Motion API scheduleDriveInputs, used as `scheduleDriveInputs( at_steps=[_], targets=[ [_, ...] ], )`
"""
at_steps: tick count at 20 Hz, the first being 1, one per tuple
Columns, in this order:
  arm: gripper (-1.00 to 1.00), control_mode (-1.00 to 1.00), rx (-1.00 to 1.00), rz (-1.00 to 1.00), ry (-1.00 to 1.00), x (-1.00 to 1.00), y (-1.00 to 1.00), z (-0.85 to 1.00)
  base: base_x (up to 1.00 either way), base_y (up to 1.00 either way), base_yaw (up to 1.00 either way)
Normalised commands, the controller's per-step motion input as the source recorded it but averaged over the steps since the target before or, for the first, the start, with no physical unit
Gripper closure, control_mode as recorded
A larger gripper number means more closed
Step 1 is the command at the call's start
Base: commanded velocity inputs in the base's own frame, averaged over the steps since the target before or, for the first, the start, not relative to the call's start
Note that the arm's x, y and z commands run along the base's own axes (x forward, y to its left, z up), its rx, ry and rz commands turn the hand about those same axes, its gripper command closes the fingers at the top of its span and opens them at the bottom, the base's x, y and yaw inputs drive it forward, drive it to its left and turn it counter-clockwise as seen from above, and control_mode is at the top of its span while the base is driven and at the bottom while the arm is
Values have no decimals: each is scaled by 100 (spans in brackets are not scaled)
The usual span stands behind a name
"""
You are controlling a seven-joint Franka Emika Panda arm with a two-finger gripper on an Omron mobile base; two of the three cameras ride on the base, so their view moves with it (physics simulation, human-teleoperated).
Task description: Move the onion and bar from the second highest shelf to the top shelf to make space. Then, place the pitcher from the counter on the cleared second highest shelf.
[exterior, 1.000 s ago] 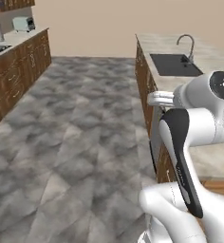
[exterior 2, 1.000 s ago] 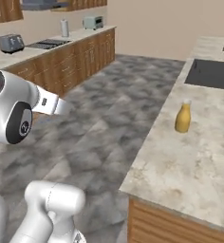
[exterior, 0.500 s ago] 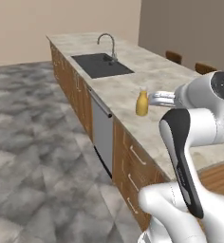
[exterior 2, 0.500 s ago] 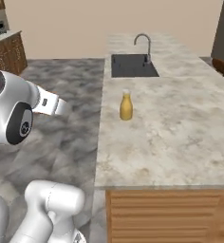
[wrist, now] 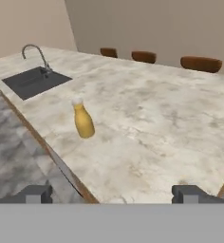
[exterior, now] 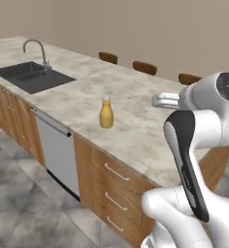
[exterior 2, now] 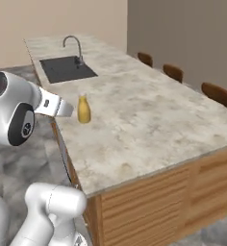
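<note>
The pitcher [exterior: 106, 113] [exterior 2: 83, 110] [wrist: 83, 121] is a small mustard-yellow jug with a pale neck and cap. It stands upright near the front edge of the marbled counter [exterior: 140, 127] [exterior 2: 149, 120] [wrist: 161, 128]. In the hand view my gripper [wrist: 114, 194] is open, its dark fingertips [wrist: 38, 193] wide apart. It hangs short of the counter's edge, well back from the pitcher, and holds nothing. The onion, the bar and both shelves are out of view.
A dark sink [exterior: 31, 76] [exterior 2: 67, 68] [wrist: 33, 81] with a curved faucet [exterior: 36, 48] lies left of the pitcher. Brown chair backs [exterior: 144, 67] [exterior 2: 216, 92] [wrist: 200, 63] line the counter's far side. A steel appliance door [exterior: 58, 150] and wooden drawers [exterior: 114, 189] face the grey floor.
The whole picture has shifted, so the base has driven and turned toward the counter. The pitcher now appears nearer and more central. The arm keeps the same pose.
</note>
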Motion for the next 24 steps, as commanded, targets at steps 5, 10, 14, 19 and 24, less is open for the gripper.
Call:
scheduleDriveInputs(
  at_steps=[5,10,14,19,24],
  targets=[
    [-100,100,0,0,0,0,0,0,-24,84,-54],
    [-100,100,0,0,0,0,0,0,-1,96,-54],
    [-100,100,0,0,0,0,0,0,21,100,-48],
    [-100,100,0,0,0,0,0,0,29,100,-42],
    [-100,100,0,0,0,0,0,0,28,100,-39]
  ],
)
